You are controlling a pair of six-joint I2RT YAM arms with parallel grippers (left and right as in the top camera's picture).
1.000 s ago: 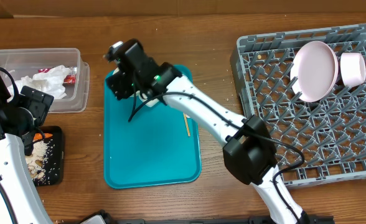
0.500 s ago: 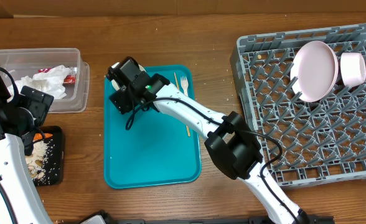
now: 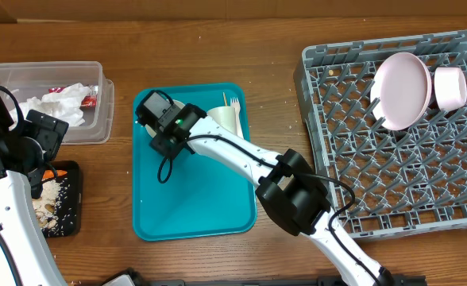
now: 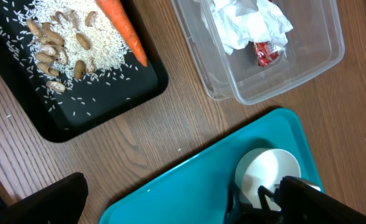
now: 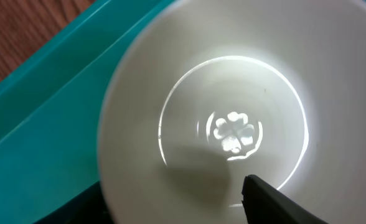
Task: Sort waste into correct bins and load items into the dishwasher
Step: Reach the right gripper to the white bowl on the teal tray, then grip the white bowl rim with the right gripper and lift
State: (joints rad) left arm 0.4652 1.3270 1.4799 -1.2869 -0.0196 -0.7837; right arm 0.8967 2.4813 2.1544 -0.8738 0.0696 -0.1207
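Note:
A white bowl sits near the teal tray's far left corner. My right gripper is open and straddles its rim, one finger inside and the other outside. From overhead the right gripper hides the bowl. A white fork and what looks like a pale cup on its side lie on the tray. Napkins and a red wrapper are in the clear tub. The carrot and rice with nuts lie on the black tray. My left gripper is open and empty.
The grey dish rack at the right holds a pink plate and a pink bowl, both standing on edge. The teal tray lies mid-table. My right arm stretches across it from the near right.
My right gripper has come from the tray's far left corner toward the near side and its jaws have narrowed. The arm's swing uncovered the fork, and the cup has moved into view. The left arm stayed still.

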